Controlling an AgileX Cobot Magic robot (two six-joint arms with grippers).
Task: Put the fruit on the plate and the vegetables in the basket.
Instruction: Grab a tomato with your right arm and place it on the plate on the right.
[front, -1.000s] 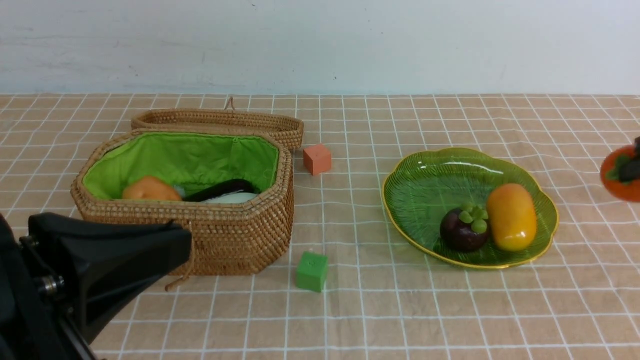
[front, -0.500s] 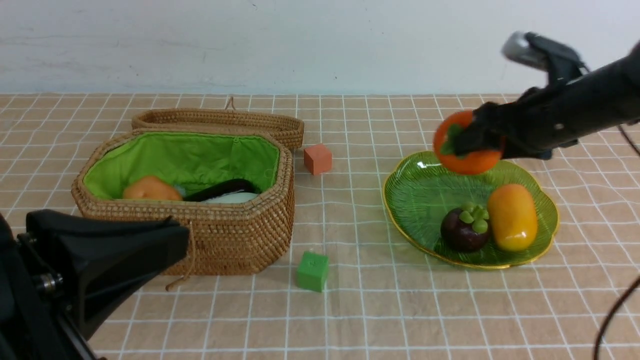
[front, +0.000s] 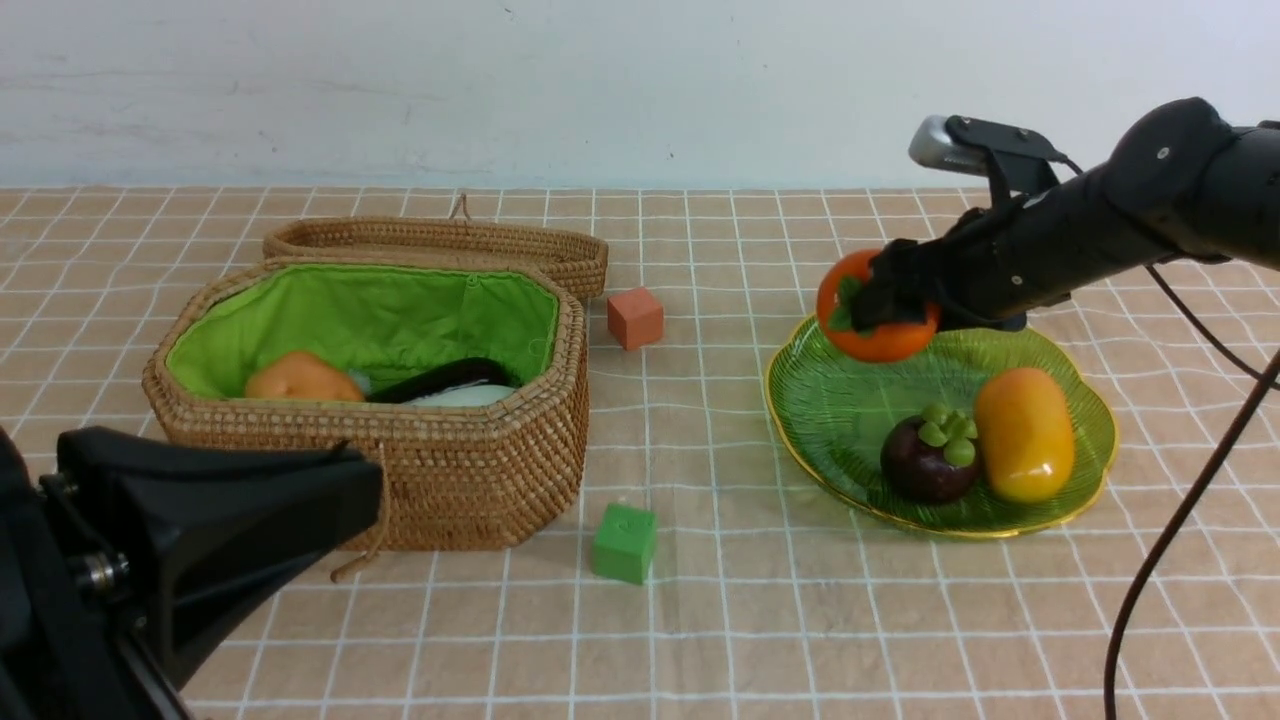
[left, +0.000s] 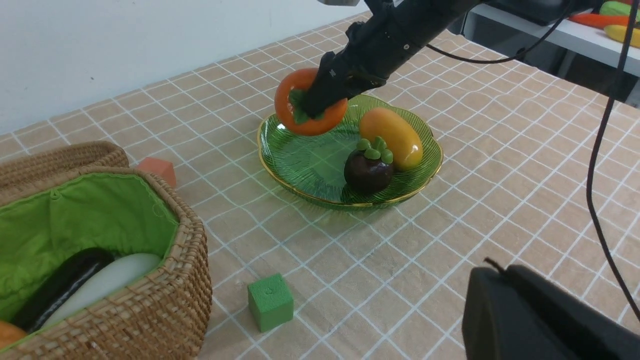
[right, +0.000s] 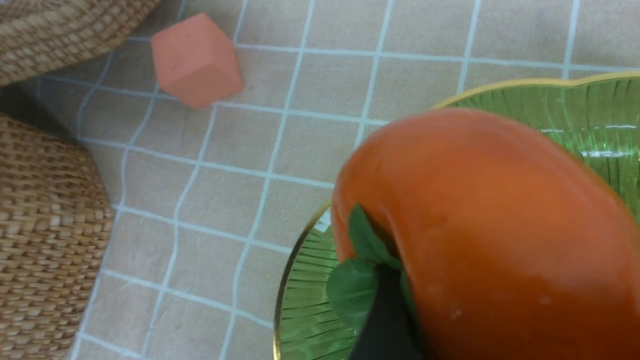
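Front view: my right claw (front: 890, 300) grips persimmon (front: 848, 272), one finger at leaves, over plate's (front: 870, 400) eleven o'clock, likely for free room; mangosteen (front: 922, 470) at six, mango (front: 1023, 435) at four. My left claw (front: 300, 500), closed, seems unneeded: basket (front: 470, 470) holds vegetables.

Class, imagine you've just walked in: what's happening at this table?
The robot's right pincer grips the orange persimmon above the green plate, where the mango and mangosteen lie. The potato, eggplant and white radish are in the basket. The left pincer is shut; only the persimmon remains to be set down.
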